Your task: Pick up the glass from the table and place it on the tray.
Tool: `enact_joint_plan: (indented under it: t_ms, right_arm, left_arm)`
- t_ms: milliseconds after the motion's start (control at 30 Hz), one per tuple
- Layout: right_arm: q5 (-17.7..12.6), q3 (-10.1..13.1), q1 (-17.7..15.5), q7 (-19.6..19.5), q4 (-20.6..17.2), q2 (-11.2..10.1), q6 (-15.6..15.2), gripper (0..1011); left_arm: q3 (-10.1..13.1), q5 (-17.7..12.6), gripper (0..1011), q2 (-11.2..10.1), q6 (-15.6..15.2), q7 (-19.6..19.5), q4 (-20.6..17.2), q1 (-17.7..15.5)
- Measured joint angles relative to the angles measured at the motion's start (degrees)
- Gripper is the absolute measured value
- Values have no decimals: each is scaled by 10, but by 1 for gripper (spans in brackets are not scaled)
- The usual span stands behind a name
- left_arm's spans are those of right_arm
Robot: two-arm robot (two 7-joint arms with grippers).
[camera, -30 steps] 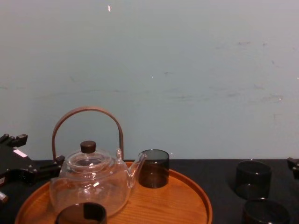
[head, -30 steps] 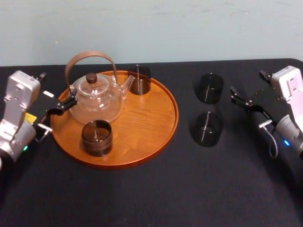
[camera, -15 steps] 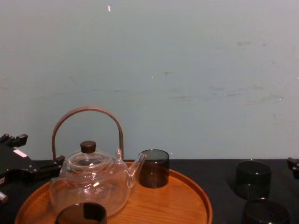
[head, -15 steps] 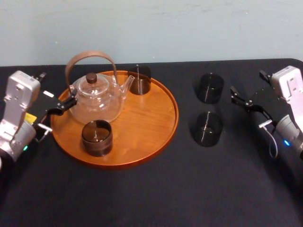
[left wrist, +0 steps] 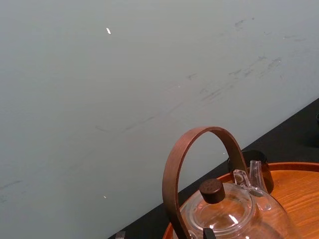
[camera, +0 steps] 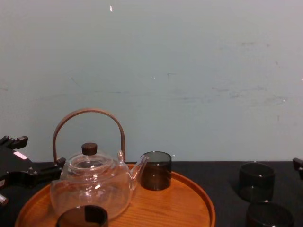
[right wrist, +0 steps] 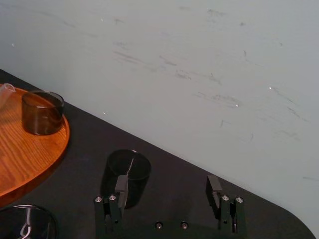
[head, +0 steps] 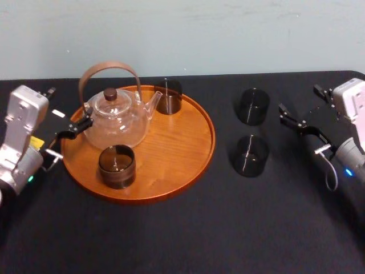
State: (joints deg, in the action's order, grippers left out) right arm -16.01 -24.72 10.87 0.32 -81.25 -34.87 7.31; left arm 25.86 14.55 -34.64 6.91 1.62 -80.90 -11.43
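**Operator:** Report the layout, largest item first.

**Technician:** The black table [head: 182, 240] spans the work area. The round wooden tray [head: 182, 142] sits on its left half. The tray carries a glass teapot [head: 117, 117] with a hooped handle. It also carries a rear tumbler [head: 167, 96] by the spout and a front tumbler [head: 117, 166] near the front rim.

**Operator:** Where are the glasses that are off the tray?

**Technician:** Both stand upright on the table to the right of the tray. The far glass [head: 252, 106] and near glass [head: 249, 155] stand apart.

**Operator:** Gripper status?

**Technician:** The right gripper [right wrist: 168, 186] has its fingers spread and empty. It is right of the far glass, clear of it. The left gripper [head: 68, 108] has its fingers spread and empty, at the tray's left edge beside the teapot.
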Motion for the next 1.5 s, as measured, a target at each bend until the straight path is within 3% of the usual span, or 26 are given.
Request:
enact_joint_plan:
  t_ms: [200, 667, 1100, 1500]
  right_arm:
    - [-11, 14, -21, 27, -24, -12, 6, 1002]
    - [-2, 39, -91, 41, -103, -35, 6, 1002]
    - [-18, 33, -127, 95, -137, -28, 5, 1002]
    - [-22, 32, -134, 125, -132, -10, -1, 1002]
  left_arm:
    - [0, 0, 1010, 0, 0, 0, 0, 0]
    - [0, 0, 1010, 0, 0, 0, 0, 0]
    - [0, 0, 1010, 0, 0, 0, 0, 0]
    - [0, 0, 1010, 0, 0, 0, 0, 0]
